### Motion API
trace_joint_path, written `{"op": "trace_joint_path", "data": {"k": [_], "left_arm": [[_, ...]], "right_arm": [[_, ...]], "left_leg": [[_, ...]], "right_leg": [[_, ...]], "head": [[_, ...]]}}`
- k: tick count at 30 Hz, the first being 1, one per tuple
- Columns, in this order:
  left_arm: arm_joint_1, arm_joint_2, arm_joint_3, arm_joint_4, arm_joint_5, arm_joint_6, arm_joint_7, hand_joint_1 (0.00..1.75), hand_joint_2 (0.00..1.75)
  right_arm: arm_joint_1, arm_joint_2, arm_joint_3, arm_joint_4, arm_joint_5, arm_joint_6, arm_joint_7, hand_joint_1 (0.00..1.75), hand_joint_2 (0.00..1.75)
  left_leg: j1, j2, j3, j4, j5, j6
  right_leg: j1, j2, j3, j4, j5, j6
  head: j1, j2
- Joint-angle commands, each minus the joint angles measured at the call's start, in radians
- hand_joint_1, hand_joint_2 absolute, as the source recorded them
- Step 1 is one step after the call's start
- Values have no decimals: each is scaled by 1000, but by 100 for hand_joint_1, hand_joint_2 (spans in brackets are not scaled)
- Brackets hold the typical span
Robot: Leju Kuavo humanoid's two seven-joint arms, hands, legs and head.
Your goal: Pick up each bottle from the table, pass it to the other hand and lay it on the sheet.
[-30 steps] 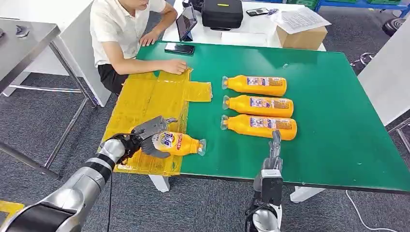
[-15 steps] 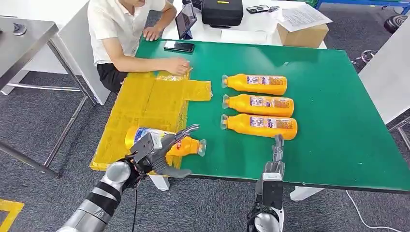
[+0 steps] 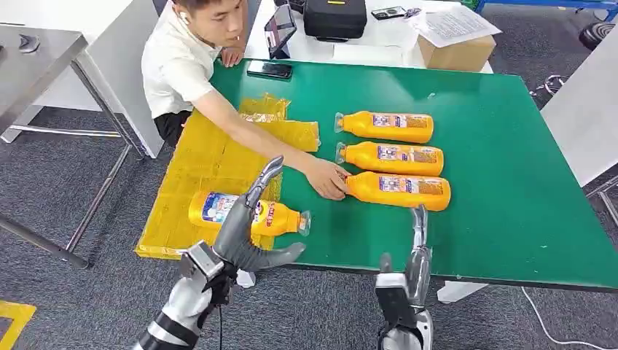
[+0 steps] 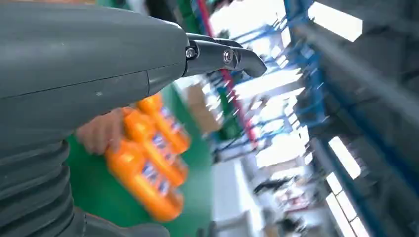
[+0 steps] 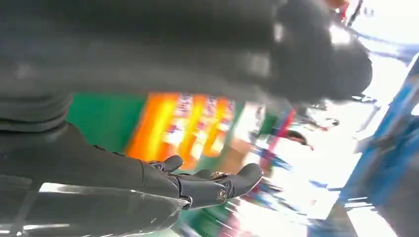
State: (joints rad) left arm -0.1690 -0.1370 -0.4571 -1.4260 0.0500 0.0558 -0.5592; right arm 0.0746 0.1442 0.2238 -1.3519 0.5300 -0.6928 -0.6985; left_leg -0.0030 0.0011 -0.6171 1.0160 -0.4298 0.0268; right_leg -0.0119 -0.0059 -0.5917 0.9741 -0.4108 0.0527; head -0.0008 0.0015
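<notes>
Four bottles in play, one already lying on the yellow sheet (image 3: 211, 157) at the near left of the green desk (image 3: 503, 182). Left hand (image 3: 244, 230) sits nearest, fingers spread, holding nothing, just in front of that laid bottle (image 3: 244, 213), whose cap points right over the sheet's edge. Right hand (image 3: 408, 273) is at the near desk edge, fingers straight up and apart, empty. Beyond it three bottles lie in a row, caps to the left: near bottle (image 3: 397, 190), middle bottle (image 3: 390, 157), far bottle (image 3: 386, 127). A person's hand (image 3: 328, 179) is touching the cap end of the near bottle. Next step looks like the right hand picking the near one; best to wait until the person's hand clears, then come down over the body's middle, clear of the middle bottle close beside it, grip firmly across the width so it won't roll, and lift level for the handover.
</notes>
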Motion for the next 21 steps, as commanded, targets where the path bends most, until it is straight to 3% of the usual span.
{"op": "trace_joint_path", "data": {"k": [1,5,10,21], "left_arm": [[58,-63,-75,233,88,119,144,0,175],[27,-75,-102,262,105,114,108,0,175],[29,-68,-106,227,104,120,124,0,175],[34,-65,-97,188,64,156,131,0,175]], "right_arm": [[-89,-130,-244,304,612,-5,250,0,175],[-199,-238,-162,425,668,-5,367,0,175],[-219,-249,-133,442,661,-5,393,0,175],[-285,-304,-5,532,753,5,576,0,175]], "left_leg": [[1,-1,7,-4,0,-1],[-1,-5,4,-2,1,0],[-2,-3,4,-2,1,1],[-2,-3,1,0,1,2]], "right_leg": [[1,-1,8,-5,0,-1],[-1,-3,6,-3,-1,1],[-2,-1,5,-2,0,2],[-2,-2,2,-1,0,4]], "head": [[0,0],[0,0],[0,0],[0,0]]}}
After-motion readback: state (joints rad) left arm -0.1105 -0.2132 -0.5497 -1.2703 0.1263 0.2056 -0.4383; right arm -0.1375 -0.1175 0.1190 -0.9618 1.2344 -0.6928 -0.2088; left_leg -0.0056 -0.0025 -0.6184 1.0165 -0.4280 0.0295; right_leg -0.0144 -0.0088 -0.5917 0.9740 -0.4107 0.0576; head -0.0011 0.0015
